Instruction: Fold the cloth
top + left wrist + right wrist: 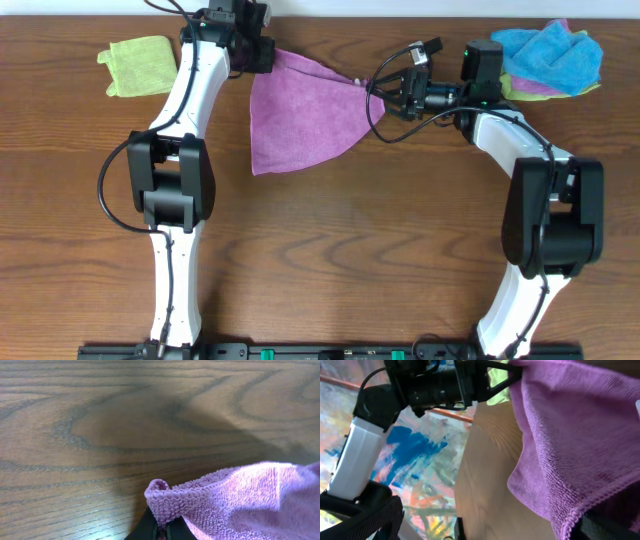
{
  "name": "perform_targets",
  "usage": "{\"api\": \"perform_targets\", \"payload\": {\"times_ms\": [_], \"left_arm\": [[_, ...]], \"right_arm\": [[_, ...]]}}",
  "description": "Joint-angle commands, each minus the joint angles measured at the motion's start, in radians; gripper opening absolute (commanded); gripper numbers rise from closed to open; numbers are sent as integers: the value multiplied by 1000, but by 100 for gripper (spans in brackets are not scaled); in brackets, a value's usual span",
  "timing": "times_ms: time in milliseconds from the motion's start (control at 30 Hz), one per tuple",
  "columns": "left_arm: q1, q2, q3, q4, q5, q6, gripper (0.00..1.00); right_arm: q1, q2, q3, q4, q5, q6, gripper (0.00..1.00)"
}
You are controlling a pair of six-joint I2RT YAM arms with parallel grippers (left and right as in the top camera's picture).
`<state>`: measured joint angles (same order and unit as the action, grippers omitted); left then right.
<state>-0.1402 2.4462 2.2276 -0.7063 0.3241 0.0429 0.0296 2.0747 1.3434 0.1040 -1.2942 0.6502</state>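
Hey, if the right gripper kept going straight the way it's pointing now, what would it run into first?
The cloth: it hangs right in front of the right gripper and fills much of its wrist view. Behind it, probably the left gripper, which pinches the far corner, though depth is unclear.

Robot lab or test bench. Wood-grain table (330, 270), with a pale strip of wall along its far edge.

Two white-and-black robot arms, left arm (175, 180) and right arm (550, 210), rise from a black rail (300, 352) fixed along the near table edge. Loose black cables (105, 180) loop outside the joints. A small camera (483, 62) with a green light sits at the right arm's wrist.

Purple cloth (300, 120) is stretched between the two arms. More cloths lie at the far corners: green cloth (140, 65) on the left, blue, purple and green cloths (550, 50) piled on the right.

Beyond the table, from the right wrist, a painted surface (415, 460) splashed with blue, orange and red. Wall or floor, cannot tell.
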Motion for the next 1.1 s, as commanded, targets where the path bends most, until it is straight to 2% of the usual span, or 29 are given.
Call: {"api": "perform_targets", "payload": {"times_ms": [0,133,300,433,633,733,1067], "left_arm": [[3,12,18,-2,-81,-40,6],[4,12,18,-9,-231,-92,6],[9,12,18,-23,-386,-182,6],[11,12,18,-26,-395,-193,6],[11,12,18,-29,-441,-210,6],[11,12,18,-39,-512,-235,6],[11,12,18,-84,-717,-254,6]], "right_arm": [[1,-12,-3,-35,19,-29,99],[2,-12,-3,-113,34,-75,99],[2,-12,-3,-131,34,-83,99],[3,-12,-3,-158,61,-102,99],[26,-12,-3,-360,248,-231,99],[52,-12,-3,-420,325,-263,99],[92,-12,-3,-436,371,-263,99]]}}
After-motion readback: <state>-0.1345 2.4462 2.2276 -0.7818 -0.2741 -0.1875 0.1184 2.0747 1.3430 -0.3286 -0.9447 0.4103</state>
